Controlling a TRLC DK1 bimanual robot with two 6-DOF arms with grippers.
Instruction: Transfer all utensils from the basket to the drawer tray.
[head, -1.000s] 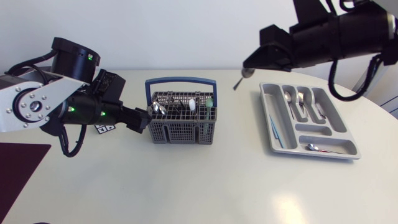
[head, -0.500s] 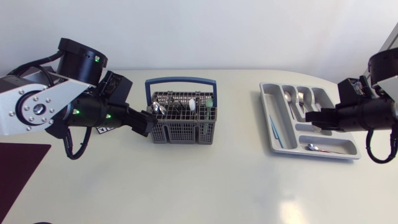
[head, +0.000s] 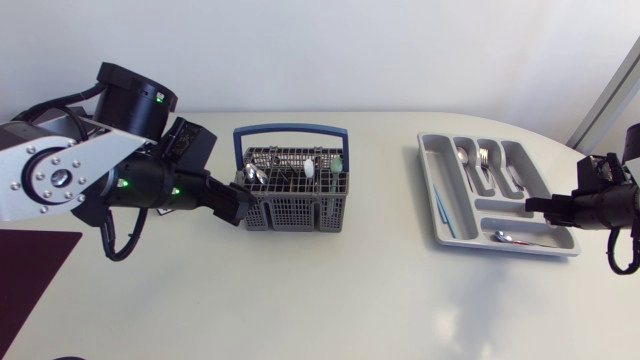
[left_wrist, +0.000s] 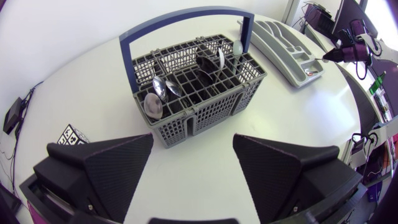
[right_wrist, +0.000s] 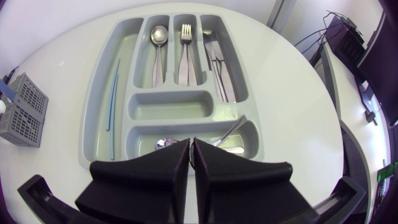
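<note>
Several utensils (left_wrist: 157, 98), spoons among them, stand upright in the grey basket (head: 295, 212) towards the far edge of the table (head: 330, 300), left of its middle. The left gripper (left_wrist: 193, 146) sits above rim height just beside the basket's left wall, fingers spread wide and holding nothing. The next pick probably goes best if it rises, lines up over a single spoon, and drops straight down clear of the blue handle (head: 290, 130). It should then pinch only that piece and lift it vertically so it does not snag the grid. The tray (right_wrist: 93, 118), already holding some cutlery, lies near the table's right edge. The right gripper (right_wrist: 191, 146) hangs at the tray's right side, fingers closed on a spoon
</note>
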